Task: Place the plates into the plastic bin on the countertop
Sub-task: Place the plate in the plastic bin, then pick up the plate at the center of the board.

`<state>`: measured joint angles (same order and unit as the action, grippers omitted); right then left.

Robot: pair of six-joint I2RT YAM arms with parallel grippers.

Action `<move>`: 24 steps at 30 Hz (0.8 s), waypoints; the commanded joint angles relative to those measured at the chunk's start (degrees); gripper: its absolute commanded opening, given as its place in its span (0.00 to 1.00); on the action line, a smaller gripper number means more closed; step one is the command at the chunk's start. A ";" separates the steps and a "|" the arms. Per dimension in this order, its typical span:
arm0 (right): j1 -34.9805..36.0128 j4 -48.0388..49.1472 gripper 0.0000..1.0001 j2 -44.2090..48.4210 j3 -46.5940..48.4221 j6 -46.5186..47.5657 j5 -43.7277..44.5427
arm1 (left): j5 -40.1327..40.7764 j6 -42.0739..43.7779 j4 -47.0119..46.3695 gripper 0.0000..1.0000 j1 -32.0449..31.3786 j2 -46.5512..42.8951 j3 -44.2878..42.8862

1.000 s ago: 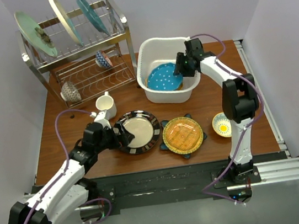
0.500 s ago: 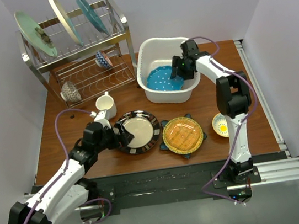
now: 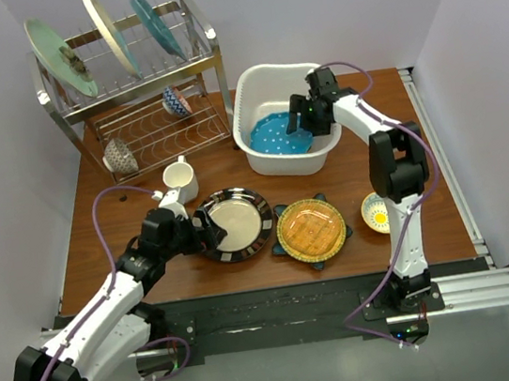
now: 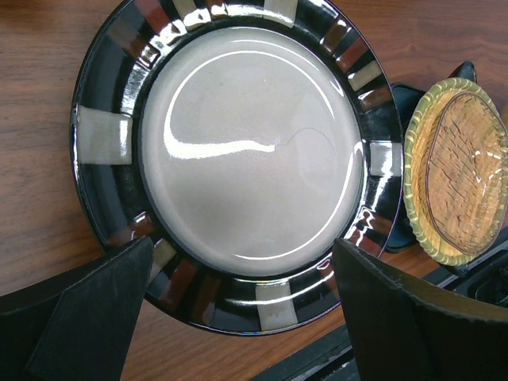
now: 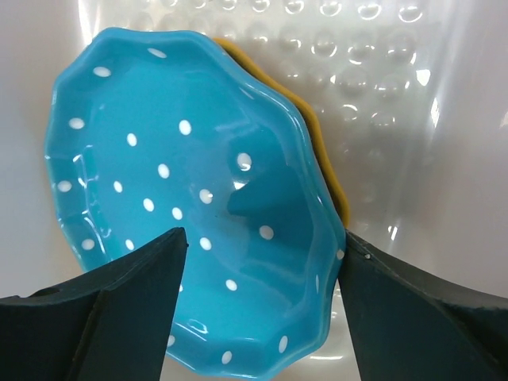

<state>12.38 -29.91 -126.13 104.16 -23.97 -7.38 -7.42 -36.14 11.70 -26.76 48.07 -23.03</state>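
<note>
The blue dotted plate [image 5: 190, 214] lay inside the white plastic bin [image 3: 254, 86], resting on an orange scalloped plate [image 5: 321, 159] and directly beneath the right tool [image 3: 299, 118]. That tool's fingers were spread wide and gripped nothing; contact with the plate could not be confirmed. The bin's right wall stood close beside it. The left tool [image 4: 242, 246] was likewise spread and empty at the near rim of the black-rimmed cream plate [image 4: 254, 151] on the counter [image 3: 233, 170]. Just right of that plate, an amber plate [image 3: 310, 228] rested on a blue star-shaped plate [image 3: 278, 214].
</note>
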 commanded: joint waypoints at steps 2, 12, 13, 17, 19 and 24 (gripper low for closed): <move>-0.52 -1.90 0.80 9.05 0.69 1.38 1.22 | -0.40 1.34 -0.89 1.00 -0.13 -1.05 -2.20; -0.43 -3.57 0.81 11.69 0.87 2.35 2.02 | -0.58 1.16 -0.46 1.00 -0.13 -2.37 -1.76; -0.43 -3.66 0.81 11.95 0.78 2.43 2.02 | -0.58 1.16 -0.54 1.00 -0.13 -2.46 -1.76; -0.43 -3.22 0.81 13.97 -0.18 2.52 1.67 | -0.49 0.99 -0.28 1.00 -0.13 -2.90 -1.76; -0.52 -3.14 0.81 15.64 -0.36 2.26 1.49 | -0.49 0.98 -0.19 1.00 -0.13 -3.07 -1.76; -0.43 -3.22 0.81 20.03 -1.24 2.08 0.35 | -0.40 0.72 0.07 1.00 -0.13 -3.43 -1.67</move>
<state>11.94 -33.21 -112.79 103.13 -22.59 -5.76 -7.46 -36.16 12.12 -26.76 45.58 -23.03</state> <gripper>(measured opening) 0.812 0.997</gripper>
